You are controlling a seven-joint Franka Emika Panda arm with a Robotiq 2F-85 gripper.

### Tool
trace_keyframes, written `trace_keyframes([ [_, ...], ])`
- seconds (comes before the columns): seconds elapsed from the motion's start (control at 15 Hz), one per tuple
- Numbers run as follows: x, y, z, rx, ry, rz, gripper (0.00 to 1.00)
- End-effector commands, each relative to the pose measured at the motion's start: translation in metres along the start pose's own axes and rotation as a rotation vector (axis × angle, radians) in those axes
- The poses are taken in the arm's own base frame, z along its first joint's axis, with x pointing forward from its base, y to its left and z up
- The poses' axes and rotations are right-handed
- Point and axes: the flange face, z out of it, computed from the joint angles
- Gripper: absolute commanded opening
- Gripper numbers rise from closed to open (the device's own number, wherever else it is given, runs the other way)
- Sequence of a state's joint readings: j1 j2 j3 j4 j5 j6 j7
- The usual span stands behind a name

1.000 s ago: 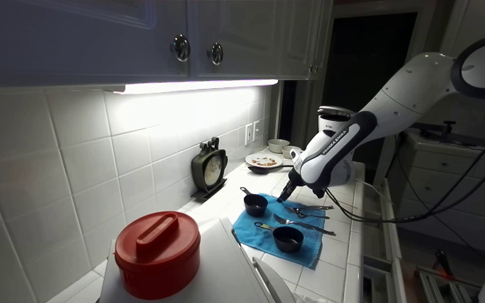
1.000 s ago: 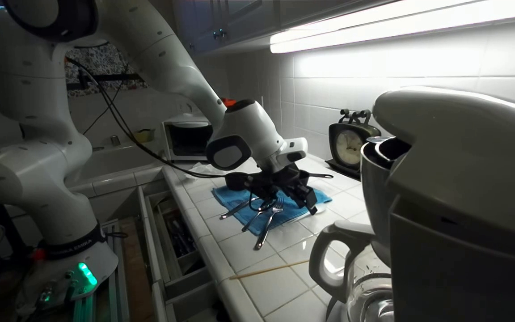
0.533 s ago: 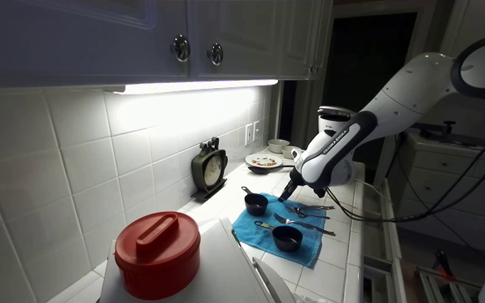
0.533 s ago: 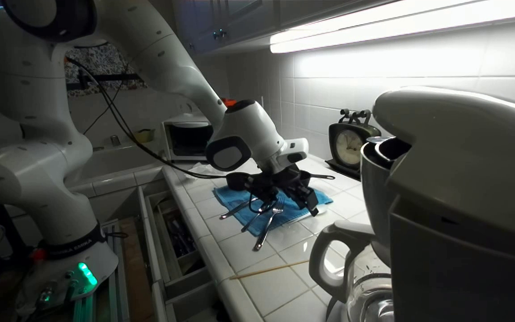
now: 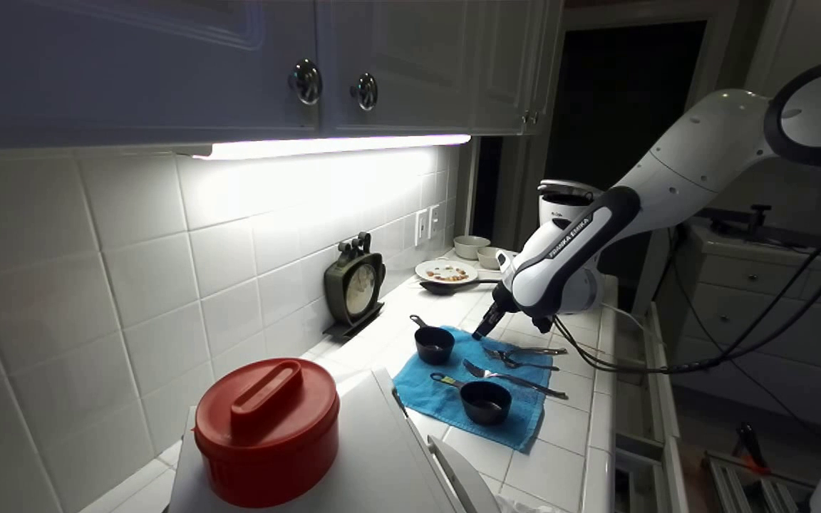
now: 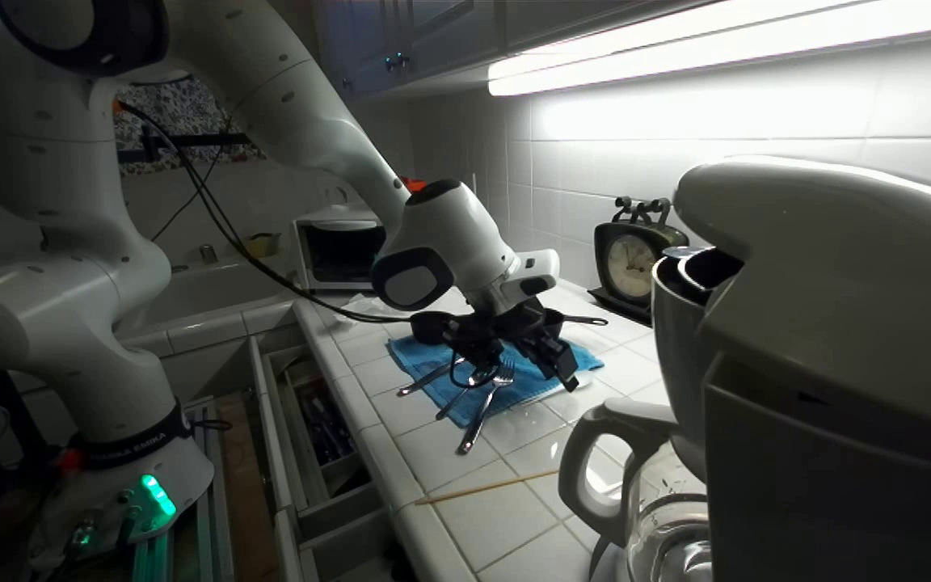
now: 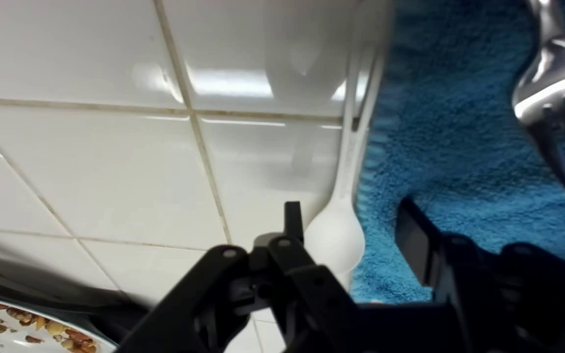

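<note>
White spoon (image 7: 335,240): on the tiled counter (image 7: 135,171), along the edge of the blue towel (image 7: 385,196); in the wrist view its bowl shows between the fingers (image 7: 293,220) of the tool (image 7: 350,225) — nearer the finger over the tiles — and its handle points away from them.
Tool: standing open and gripping nothing, the gap looking wider than the spoon's bowl; whether a fingertip touches towel or tiles, I can't tell from where I stand.
Metal cutlery (image 5: 524,385): three pieces on the towel in both exterior views, handles running past its edge; a fork (image 7: 554,83) shows to the right of the tool in the wrist view, apart from it.
Black cups (image 5: 486,405): two with handles, one on the towel, one at its edge near the tool.
Plate (image 5: 422,271): white, scattered with nut-like bits, a dark pan (image 5: 440,288) just beside it.
Red container (image 5: 268,449): lidded, on a white appliance (image 5: 378,445), well apart from the tool.
</note>
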State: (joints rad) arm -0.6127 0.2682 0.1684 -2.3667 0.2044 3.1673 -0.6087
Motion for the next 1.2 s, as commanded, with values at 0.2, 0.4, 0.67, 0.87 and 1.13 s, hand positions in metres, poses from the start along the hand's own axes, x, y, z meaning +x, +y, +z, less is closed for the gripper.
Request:
trace_keyframes([
  [0.2, -0.0076, 0.0037, -0.0018, -0.004, 0.007, 0.026, 0.48],
  [0.4, -0.0107, 0.0047, -0.0007, -0.005, 0.003, 0.033, 0.42],
  [0.67, -0.0118, 0.004, 0.0011, -0.002, -0.001, 0.038, 0.31],
  [0.87, -0.0125, 0.0041, 0.0015, -0.002, -0.002, 0.042, 0.34],
  [1.13, -0.0111, 0.0025, 0.0014, 0.001, 0.0, 0.047, 0.3],
])
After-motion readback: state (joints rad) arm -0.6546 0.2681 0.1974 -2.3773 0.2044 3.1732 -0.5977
